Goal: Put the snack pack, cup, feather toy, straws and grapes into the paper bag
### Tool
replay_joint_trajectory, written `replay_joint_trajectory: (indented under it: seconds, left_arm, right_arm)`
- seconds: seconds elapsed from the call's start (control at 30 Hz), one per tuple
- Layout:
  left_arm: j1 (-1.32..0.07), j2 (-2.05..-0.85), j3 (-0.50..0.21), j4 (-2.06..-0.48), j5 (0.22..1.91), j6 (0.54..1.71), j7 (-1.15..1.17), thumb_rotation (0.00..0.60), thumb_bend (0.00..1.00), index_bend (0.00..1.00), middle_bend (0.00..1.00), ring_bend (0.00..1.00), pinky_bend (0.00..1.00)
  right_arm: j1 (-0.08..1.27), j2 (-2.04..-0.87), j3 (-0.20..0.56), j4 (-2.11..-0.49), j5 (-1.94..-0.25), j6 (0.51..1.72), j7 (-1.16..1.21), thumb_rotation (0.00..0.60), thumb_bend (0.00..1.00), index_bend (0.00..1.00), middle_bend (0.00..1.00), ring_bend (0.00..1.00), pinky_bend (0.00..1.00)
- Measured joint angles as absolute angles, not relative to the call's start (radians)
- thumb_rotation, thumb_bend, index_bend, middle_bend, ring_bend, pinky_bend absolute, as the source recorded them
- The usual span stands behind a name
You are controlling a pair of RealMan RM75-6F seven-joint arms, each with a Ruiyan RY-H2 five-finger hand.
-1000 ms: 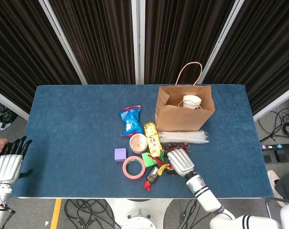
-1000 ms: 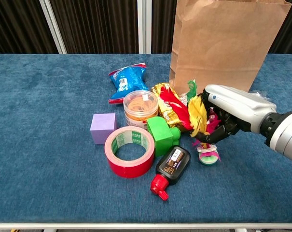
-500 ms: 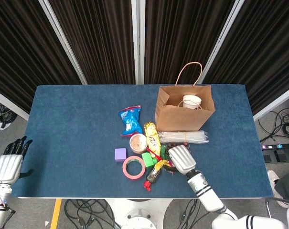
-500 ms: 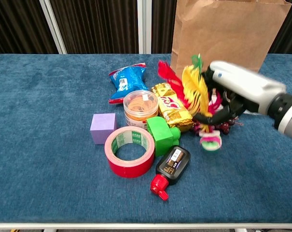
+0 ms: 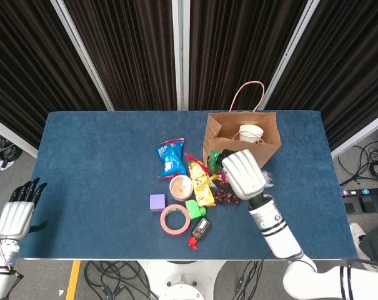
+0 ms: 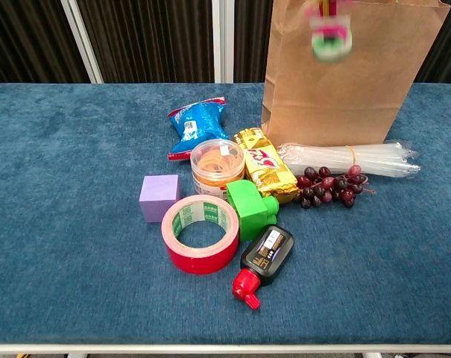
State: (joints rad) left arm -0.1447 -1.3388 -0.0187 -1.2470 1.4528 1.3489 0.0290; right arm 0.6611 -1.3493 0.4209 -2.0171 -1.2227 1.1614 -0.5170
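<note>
Nearest the table's front edge, a small black bottle with a red cap and a red tape roll are laid flat, with a green block and a purple cube just behind; none of these is wanted by the task. Behind them a tub of rubber bands is set beside the gold snack pack, and a blue snack bag lies further back. The grapes and the bundled straws are left at the foot of the paper bag, within easy reach for later lifts. The feather toy is carried by the right hand, clamped on it and raised in front of the bag's mouth, presumably so that it can be dropped inside, where the cup is already seen. The left hand is parked off the table's near left corner, fingers apart and holding nothing.
</note>
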Motion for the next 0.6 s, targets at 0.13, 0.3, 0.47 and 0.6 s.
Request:
replay_joint_trajectory:
  seconds: [0.13,0.3,0.47,0.6]
  left_arm:
    - [-0.145,-1.336,-0.020,-1.250,1.450,1.348,0.027,0.600,0.02,0.15,0.07,0.01,0.13]
    - [-0.145,-1.332,-0.020,-1.250,1.449,1.348,0.025,0.600,0.02,0.15,0.07,0.01,0.13]
    - [-0.143,-1.330,-0.021,-1.251,1.447,1.351,0.023,0.600,0.02,0.15,0.07,0.01,0.13]
    - [-0.143,-1.328,-0.019,-1.251,1.445,1.347,0.022,0.600,0.02,0.15,0.07,0.01,0.13]
  right_arm:
    - [0.737,-1.313,0.530,-2.049,-1.109,1.174,-0.601,0.600,0.49,0.94,0.69,0.62,0.82]
    - [0.826,-1.275,0.635,-2.045,-0.985,1.196,-0.679,0.600,0.49,0.94,0.69,0.62,0.82]
    - [0.890,-1.232,0.687,-1.985,-0.888,1.226,-0.719,0.600,0.49,0.94,0.69,0.62,0.82]
    - [0.894,-1.206,0.685,-1.918,-0.873,1.231,-0.700,0.600,0.49,0.94,0.69,0.62,0.82]
